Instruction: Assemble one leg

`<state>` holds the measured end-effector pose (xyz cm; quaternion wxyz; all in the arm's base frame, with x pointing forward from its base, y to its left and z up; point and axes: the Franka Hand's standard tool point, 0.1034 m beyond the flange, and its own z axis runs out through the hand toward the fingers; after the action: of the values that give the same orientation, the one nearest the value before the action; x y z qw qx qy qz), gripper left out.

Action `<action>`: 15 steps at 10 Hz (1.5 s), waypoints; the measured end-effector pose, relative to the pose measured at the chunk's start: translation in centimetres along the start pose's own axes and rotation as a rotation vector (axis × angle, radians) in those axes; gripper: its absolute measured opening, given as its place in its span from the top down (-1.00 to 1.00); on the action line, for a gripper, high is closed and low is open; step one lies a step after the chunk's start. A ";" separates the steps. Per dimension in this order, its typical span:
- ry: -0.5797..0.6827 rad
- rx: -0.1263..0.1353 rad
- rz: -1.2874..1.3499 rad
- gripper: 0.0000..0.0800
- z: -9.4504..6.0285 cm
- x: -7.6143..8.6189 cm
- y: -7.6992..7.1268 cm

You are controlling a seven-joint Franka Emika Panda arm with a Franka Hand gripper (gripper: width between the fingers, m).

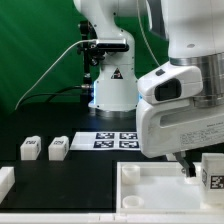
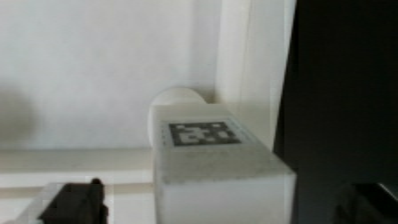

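Jaws spread wide either side of leg point(image 2: 215, 152), no contact; leg on rimmed white tray point(image 1: 155, 191)

A leg point(image 1: 58, 148) lies beside the marker board point(image 1: 115, 140).

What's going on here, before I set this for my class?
The arm's gripper hangs over one leg at the large white tray piece. Its fingers stand either side of the leg, apart, not yet gripping. Two more legs lie off toward the exterior view's left, beside the marker board.
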<state>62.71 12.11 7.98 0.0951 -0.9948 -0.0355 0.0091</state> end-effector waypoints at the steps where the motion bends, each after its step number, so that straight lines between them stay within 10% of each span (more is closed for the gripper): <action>1: 0.000 0.000 0.000 -0.56 0.0 0.0 0.0; 3: 0.000 -0.001 0.000 0.22 0.0 0.0 0.1; 7: 0.026 0.008 0.115 0.22 0.0 0.3 0.3; 11: 0.127 0.095 0.902 0.22 0.0 0.5 0.9; 15: 0.109 0.119 1.194 0.22 0.0 0.4 1.0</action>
<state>63.18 11.21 7.76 0.1307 -0.8349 0.5346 0.0116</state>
